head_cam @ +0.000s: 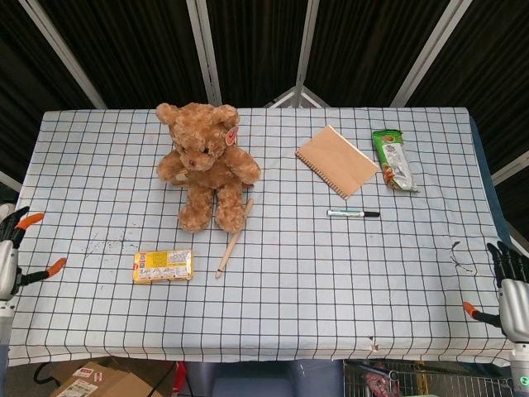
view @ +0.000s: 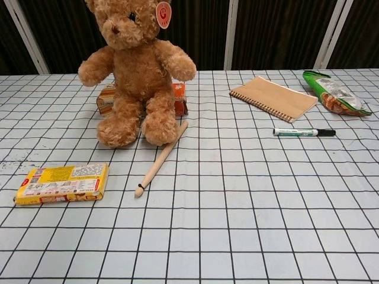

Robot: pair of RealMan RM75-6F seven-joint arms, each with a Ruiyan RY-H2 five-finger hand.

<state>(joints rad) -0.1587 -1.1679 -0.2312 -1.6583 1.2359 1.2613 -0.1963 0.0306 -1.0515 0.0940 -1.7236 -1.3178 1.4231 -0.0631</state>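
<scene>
Both hands empty, fingers apart — left hand (head_cam: pixel 8 252) at nine o'clock, nearest the yellow pack (head_cam: pixel 163 266); right hand (head_cam: pixel 511 285) at four (seemingly idle). Reach from the side — keep clear of the bear (head_cam: pixel 205 165).

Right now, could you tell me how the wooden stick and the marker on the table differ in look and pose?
The wooden stick is plain tan wood, while the marker is white and green with a black cap. The stick is the longer of the two. The stick lies on a diagonal with its far end against the teddy bear, whereas the marker lies crosswise, apart from other things. Both lie flat on the checked tablecloth, touched by neither hand.
</scene>
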